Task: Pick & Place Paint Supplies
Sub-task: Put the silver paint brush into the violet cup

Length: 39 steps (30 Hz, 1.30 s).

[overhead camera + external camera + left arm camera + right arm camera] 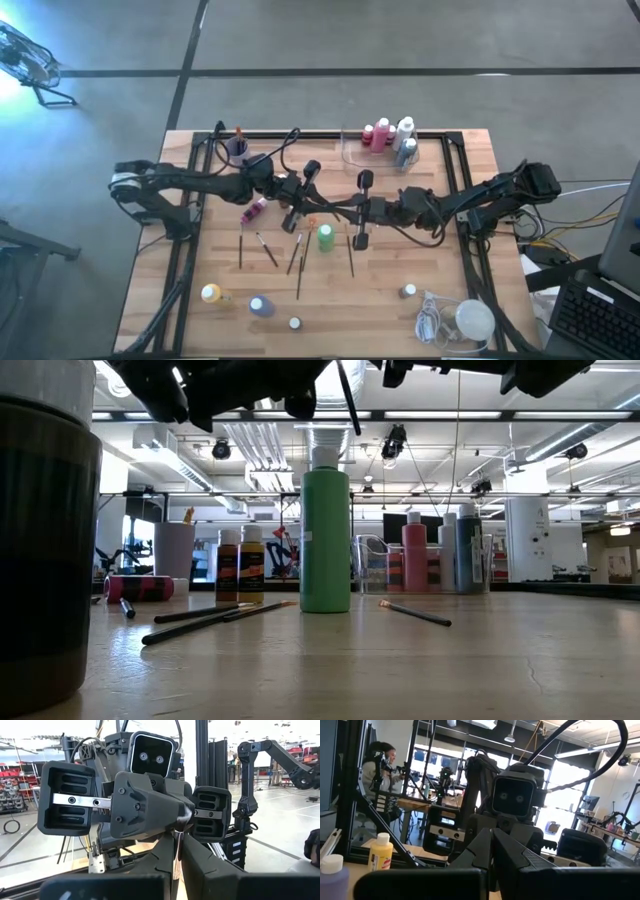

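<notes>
Two tools meet mid-surface, left tool [296, 213] and right tool [361, 215]; I cannot tell their state; green bottle [325, 237] between.

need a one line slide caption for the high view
Both arms meet over mid-table, left gripper and right gripper above scattered paintbrushes and an upright green bottle.

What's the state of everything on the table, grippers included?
left gripper: over mid-table, shut on a paintbrush
right gripper: facing it, shut on the same paintbrush
green bottle: upright, capped
pink bottle: lying on its side
yellow bottle: upright, capped
purple bottle: upright, capped
tray bottles: upright in the clear tray
loose brushes: flat on the table
purple cup: upright
</notes>
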Available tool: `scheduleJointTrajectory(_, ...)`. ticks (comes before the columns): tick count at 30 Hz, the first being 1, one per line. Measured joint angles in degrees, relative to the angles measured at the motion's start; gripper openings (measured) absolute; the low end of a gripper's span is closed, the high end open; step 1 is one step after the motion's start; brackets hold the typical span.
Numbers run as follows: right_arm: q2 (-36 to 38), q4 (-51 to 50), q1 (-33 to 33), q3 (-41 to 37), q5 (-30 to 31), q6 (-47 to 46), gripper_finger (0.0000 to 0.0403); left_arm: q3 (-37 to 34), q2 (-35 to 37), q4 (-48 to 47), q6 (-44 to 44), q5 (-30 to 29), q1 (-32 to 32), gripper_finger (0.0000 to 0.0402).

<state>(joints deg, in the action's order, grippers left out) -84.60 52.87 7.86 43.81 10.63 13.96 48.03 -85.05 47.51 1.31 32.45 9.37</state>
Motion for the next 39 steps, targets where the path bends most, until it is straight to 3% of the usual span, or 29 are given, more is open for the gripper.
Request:
scheduleJointTrajectory(7,0.0,-0.6,0.0,0.1,-0.2,-1.8,0.0015,0.0,2.2,-4.6,-0.1,-0.2,0.0,0.0017)
scheduleJointTrajectory(13,1.8,-4.8,0.1,0.1,2.5,-1.6,0.0077,0.0,6.0,-10.5,0.9,-0.4,0.0,0.0017)
scheduleJointTrajectory(16,2.9,-6.9,0.0,0.0,3.2,-2.5,0.0114,0.0,9.5,-16.2,3.3,-3.5,0.1,0.0017)
scheduleJointTrajectory(22,3.6,-10.3,0.0,0.0,9.6,-3.4,0.0167,-0.3,19.8,-28.3,9.4,-19.9,0.1,0.0017)
scheduleJointTrajectory(26,3.6,-10.8,0.0,0.0,15.3,-3.2,0.0188,-0.4,26.5,-35.2,13.7,-33.8,0.1,0.0017)
scheduleJointTrajectory(30,3.6,-11.1,0.0,0.0,16.9,-3.4,0.0201,-0.5,31.9,-39.7,16.6,-46.1,0.2,0.0017)
scheduleJointTrajectory(39,3.6,-11.1,0.0,0.0,17.0,-3.5,0.0218,-1.1,39.1,-44.3,18.3,-59.7,1.7,0.0019)
